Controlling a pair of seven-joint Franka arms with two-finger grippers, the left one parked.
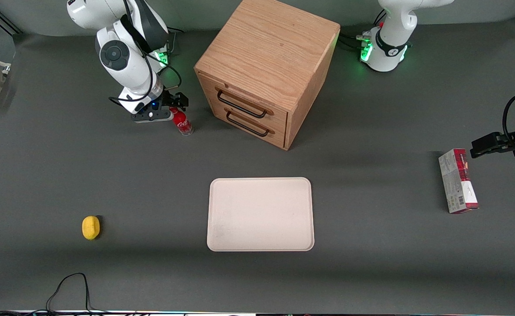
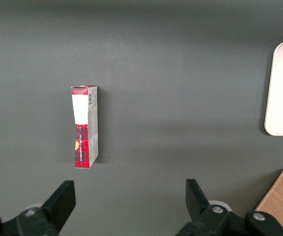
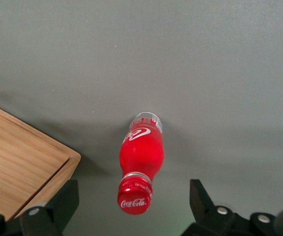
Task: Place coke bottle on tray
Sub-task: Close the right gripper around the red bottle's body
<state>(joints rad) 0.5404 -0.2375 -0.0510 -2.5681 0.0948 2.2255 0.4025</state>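
STEP: approach/pre-grasp | hand [image 3: 131, 209] spread wide above coke bottle [image 1: 183, 123], nothing held | bottle upright on counter beside cabinet [image 1: 262, 66], well apart from tray [image 1: 260, 213] | NEXT: hand to be lowered, closed on bottle neck.

Upright coke bottle [image 3: 141, 164] between spread end effector [image 3: 134, 204] fingers, wooden cabinet [image 3: 18, 164] beside

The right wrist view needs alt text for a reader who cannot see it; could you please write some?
The coke bottle stands upright on the dark grey table, seen from above, with the open hand over its red cap. A corner of the wooden drawer cabinet shows beside it.
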